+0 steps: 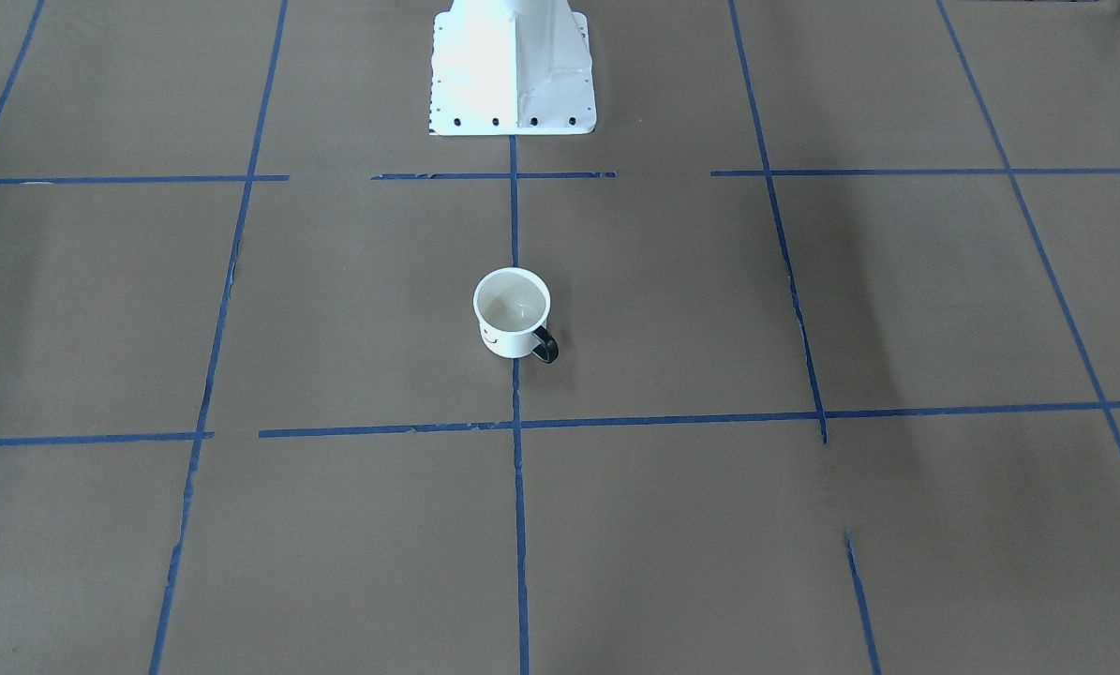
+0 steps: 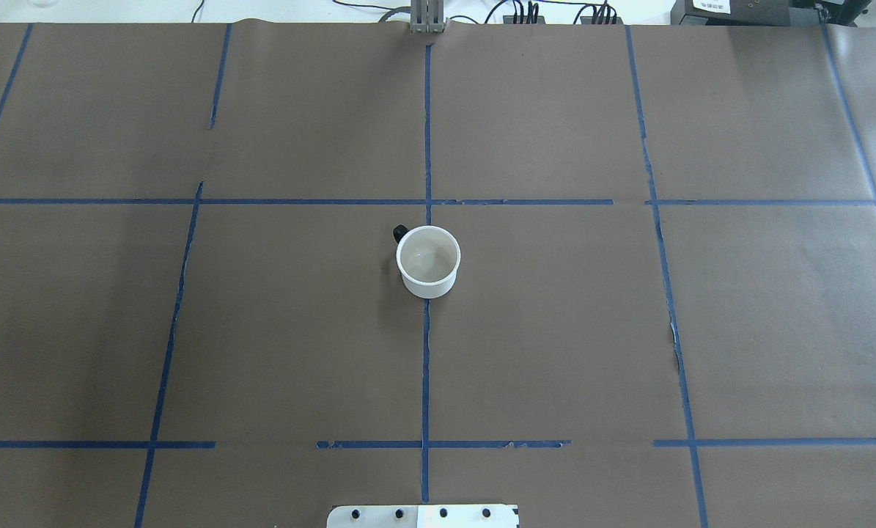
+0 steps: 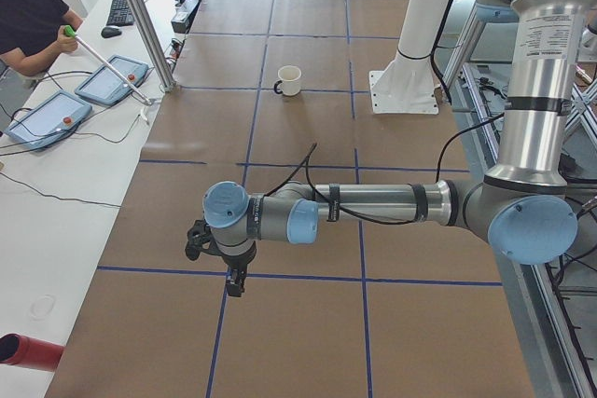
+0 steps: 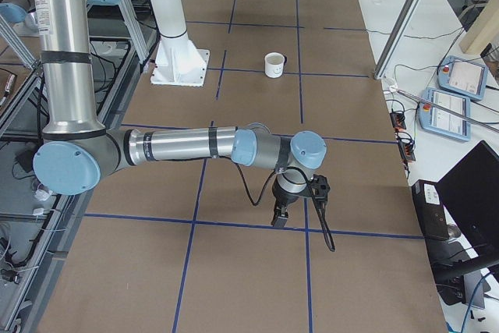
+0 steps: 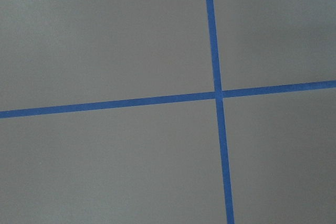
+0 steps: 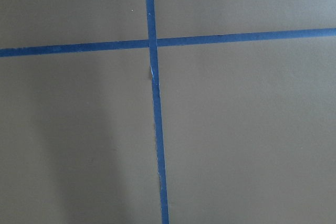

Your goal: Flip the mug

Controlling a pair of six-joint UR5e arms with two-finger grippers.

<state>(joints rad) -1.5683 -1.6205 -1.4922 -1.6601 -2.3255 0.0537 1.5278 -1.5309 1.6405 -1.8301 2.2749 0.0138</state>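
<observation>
The white mug (image 1: 513, 314) stands upright with its opening up at the middle of the brown table, on a blue tape line. Its black handle (image 1: 545, 347) points away from the robot base. It also shows in the overhead view (image 2: 428, 262) and small in both side views (image 3: 289, 80) (image 4: 274, 65). My left gripper (image 3: 233, 281) hangs far from the mug over the table's left end. My right gripper (image 4: 279, 220) hangs far from it over the right end. Each points down over a tape crossing. I cannot tell whether either is open or shut. Both wrist views show only paper and tape.
The white robot base (image 1: 513, 66) stands behind the mug. An operator (image 3: 28, 16) sits by teach pendants (image 3: 112, 81) beyond the table's far edge. A metal post (image 4: 405, 21) stands along that edge.
</observation>
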